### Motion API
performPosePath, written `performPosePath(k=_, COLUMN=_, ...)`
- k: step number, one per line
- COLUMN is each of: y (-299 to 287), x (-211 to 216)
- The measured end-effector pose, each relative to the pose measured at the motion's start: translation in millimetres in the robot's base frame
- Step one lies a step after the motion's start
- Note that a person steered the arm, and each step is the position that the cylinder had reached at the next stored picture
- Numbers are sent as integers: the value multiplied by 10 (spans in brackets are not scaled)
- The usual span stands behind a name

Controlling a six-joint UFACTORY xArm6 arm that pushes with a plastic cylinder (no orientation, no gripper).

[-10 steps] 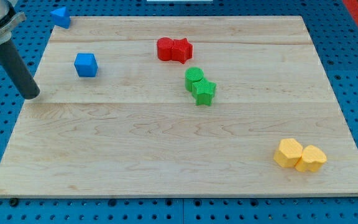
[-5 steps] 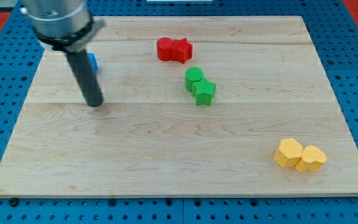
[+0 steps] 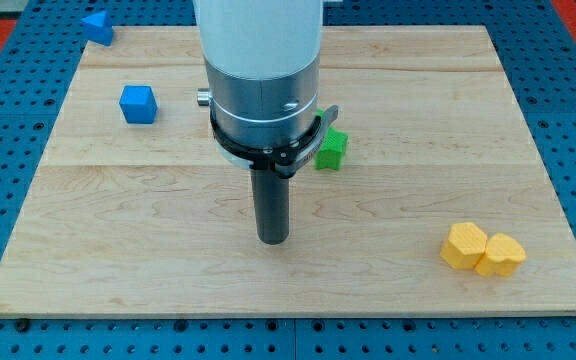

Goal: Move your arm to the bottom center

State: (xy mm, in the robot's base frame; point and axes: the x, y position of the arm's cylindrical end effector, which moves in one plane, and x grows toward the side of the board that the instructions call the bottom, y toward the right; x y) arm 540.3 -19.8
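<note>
Stiff dark rod, no fingers to open or close; my tip [image 3: 273, 240] near bottom centre, clear of blocks. Green block [image 3: 331, 149] half hidden, perhaps a star. Nothing to grasp.

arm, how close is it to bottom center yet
Nearly there. My tip sits near the board's left-right middle, in its lower half, touching no block. Left: slide a little further toward the view's bottom edge, staying left of the yellow blocks.
</note>
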Motion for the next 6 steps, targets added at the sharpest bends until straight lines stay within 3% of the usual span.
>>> performPosePath(k=5, y=-75, x=86)
performPosePath(k=6, y=-615, x=93)
